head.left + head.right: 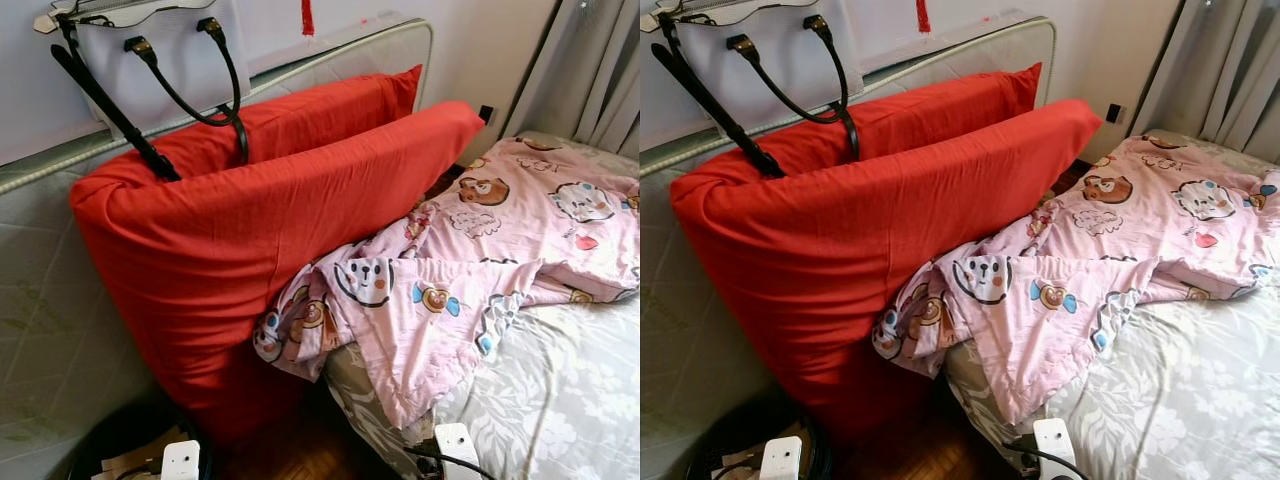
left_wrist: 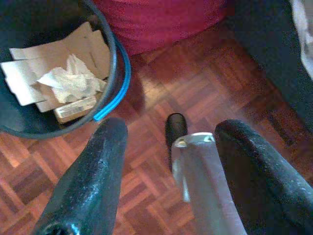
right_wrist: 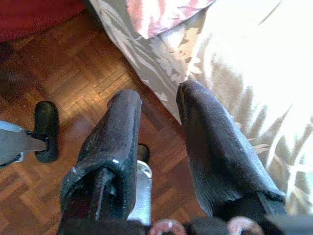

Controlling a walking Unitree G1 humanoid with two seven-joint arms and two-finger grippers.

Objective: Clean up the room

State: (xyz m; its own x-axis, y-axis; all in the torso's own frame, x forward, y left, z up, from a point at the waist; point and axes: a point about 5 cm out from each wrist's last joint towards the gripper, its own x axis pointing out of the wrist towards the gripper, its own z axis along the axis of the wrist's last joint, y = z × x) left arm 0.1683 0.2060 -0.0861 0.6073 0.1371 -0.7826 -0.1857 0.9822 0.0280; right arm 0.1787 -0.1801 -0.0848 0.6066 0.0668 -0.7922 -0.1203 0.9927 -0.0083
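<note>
Your left pincer (image 2: 168,142) is hanging released beside the bin (image 2: 113,73); your right pincer (image 3: 159,115) is hovering released by the bed (image 3: 234,63).

left gripper (image 2: 168,161): hangs low, jaws apart, empty | right gripper (image 3: 159,147): hangs low, jaws apart, empty

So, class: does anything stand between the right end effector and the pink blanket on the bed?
Nothing visible does. The right end effector hangs open above the wood floor beside the bed; the pink blanket droops over the mattress edge just beyond it.
</note>
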